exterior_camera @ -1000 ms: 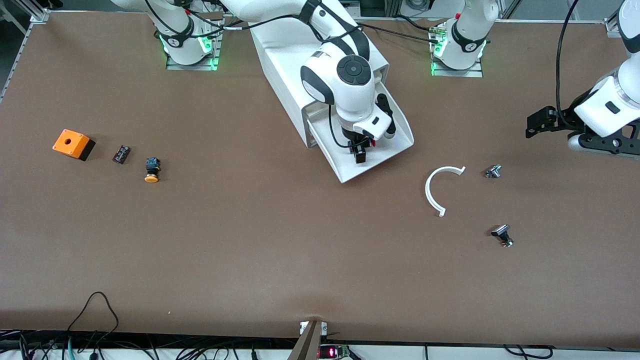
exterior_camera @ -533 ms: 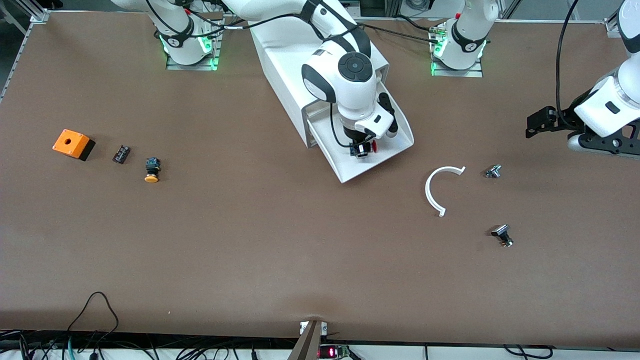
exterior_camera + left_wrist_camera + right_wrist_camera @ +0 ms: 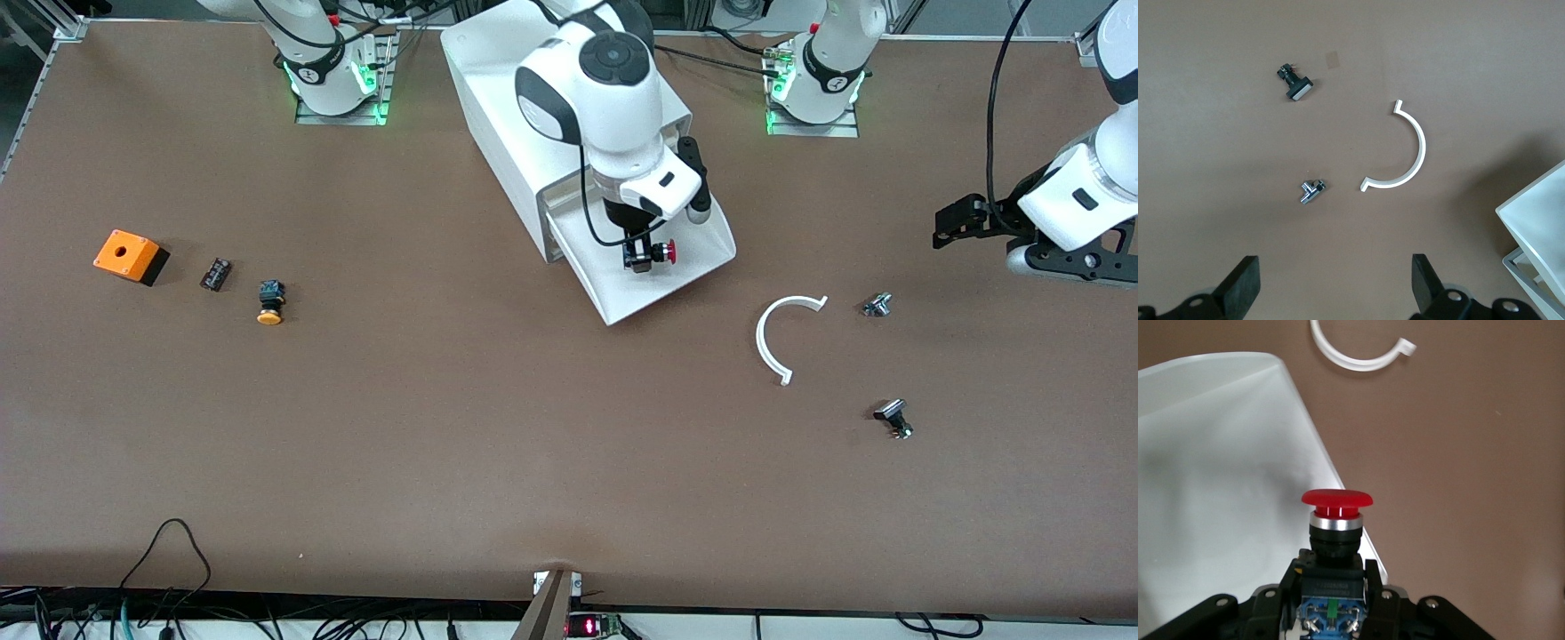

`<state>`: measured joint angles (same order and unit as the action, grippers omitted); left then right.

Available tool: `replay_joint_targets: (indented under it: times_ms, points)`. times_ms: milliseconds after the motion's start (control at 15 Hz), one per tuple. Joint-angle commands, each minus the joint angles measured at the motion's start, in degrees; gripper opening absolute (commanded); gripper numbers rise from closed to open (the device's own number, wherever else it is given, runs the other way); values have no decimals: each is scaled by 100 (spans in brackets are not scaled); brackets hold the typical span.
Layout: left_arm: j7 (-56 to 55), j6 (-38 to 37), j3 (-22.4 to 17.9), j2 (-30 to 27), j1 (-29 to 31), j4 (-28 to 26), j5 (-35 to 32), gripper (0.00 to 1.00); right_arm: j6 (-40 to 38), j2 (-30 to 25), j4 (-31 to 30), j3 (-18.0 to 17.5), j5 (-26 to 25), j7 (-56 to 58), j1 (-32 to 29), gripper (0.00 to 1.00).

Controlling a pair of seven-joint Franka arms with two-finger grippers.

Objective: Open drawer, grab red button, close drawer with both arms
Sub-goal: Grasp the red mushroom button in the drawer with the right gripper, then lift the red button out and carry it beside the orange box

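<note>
**Inspector:** Any writing or brand marks legible?

**Recorder:** Only a faint printed line on the body of the button (image 3: 1337,540) in the right wrist view, too small to read. Nothing else carries readable text.

**Inspector:** Location and attitude of the button?

**Recorder:** Off the drawer floor, held in the air over the open drawer (image 3: 689,267). The right gripper (image 3: 642,256) has its fingers clenched on the dark body. The long axis lies roughly level; the red cap points toward the left arm's end of the tabletop (image 3: 498,427), the blue-black body toward the right arm's end.

**Inspector:** Drawer state?

**Recorder:** Pulled out of the white cabinet (image 3: 516,98), tray floor bare where visible.

**Inspector:** Left arm?

**Recorder:** Waiting. The left gripper (image 3: 1335,290) hovers over the tabletop at its own end, fingers (image 3: 1241,283) released and spread wide, grasping nothing.

**Inspector:** Loose items?

**Recorder:** 1 white half-ring (image 3: 775,340), with 2 small metal parts (image 3: 877,305) (image 3: 893,418) nearby. At the right arm's end: 1 orange box (image 3: 130,256), 1 small dark block (image 3: 215,273), 1 orange-capped button (image 3: 270,302).
</note>
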<state>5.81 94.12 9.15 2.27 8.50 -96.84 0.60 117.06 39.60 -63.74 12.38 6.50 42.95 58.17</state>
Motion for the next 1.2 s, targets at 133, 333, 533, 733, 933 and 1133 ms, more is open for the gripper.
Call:
replay_joint_targets:
  times_ms: [133,333,533,733,933,1133]
  points:
    - [138,-113,-36,221,-16,121,-157,100,1,-786,-804,10,-43,-1104,-893,24]
    - [219,-113,-36,238,-24,104,-96,100,167,-1357,-1779,10,18,-1140,-1771,24]
    - [-841,185,174,405,-173,8,-42,100,194,-1631,-2667,1,27,-1157,-2519,24]
    - [-1818,869,464,537,-331,-405,-42,100,247,-1640,-3231,-43,18,-1044,-3293,24]
    - [-2968,1809,728,896,-629,-792,-34,100,456,-1623,-3740,-52,-61,-868,-3488,24]
    - [-4068,2951,764,1257,-1104,-1222,-42,100,1622,-1483,-4618,-104,-70,-711,-3681,24]
